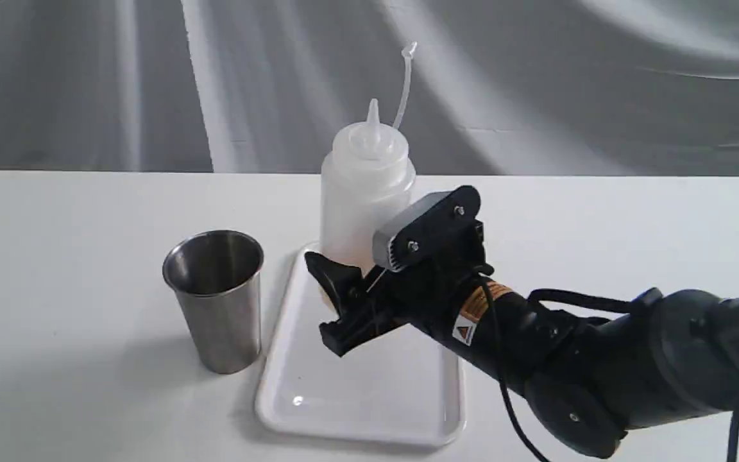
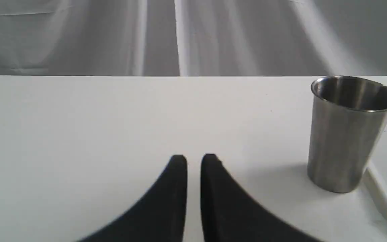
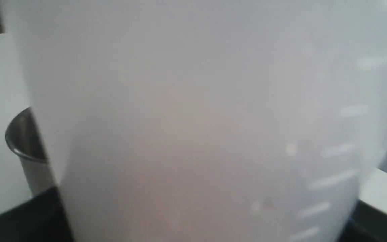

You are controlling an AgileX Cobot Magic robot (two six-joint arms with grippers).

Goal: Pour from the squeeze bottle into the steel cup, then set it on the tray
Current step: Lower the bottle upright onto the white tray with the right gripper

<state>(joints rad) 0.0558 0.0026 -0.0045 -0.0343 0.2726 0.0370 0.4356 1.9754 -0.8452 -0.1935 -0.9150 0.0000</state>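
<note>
Squeeze bottle: the squeeze bottle (image 1: 363, 192) is held upright over the tray (image 1: 356, 391). Its cone nozzle (image 1: 373, 115) points straight up, and the thin cap strap (image 1: 403, 83) rises past it at 1 o'clock. The base is hidden behind the right hand (image 1: 321, 298), so whether it rests on the tray floor cannot be told.
Bottle contents: the wall is cloudy white. In the right wrist view a faint brownish tint shows through its lower part, and the level cannot be read.
Steel cup: the steel cup (image 1: 215, 308) stands upright on the worktop (image 1: 55, 289) at the tray's 9 o'clock, just beside the long rim. Whether they touch cannot be told.
Cup contents: the inside shows grey, shadowed metal down to where the near wall cuts off the view. Whether it holds liquid cannot be told.
Tray: it lies flat on the worktop, its white floor bare from the middle to the 6 o'clock end.
Right hand: its arm reaches in from 4 o'clock. The black fingers (image 3: 18, 222) lie against both sides of the bottle's lower wall, grasping it.
Left hand: the left hand (image 2: 193, 159) shows only in its own wrist view, raised over the worktop. It is clenched to a narrow slit with nothing between the fingers, well apart from the cup.
</note>
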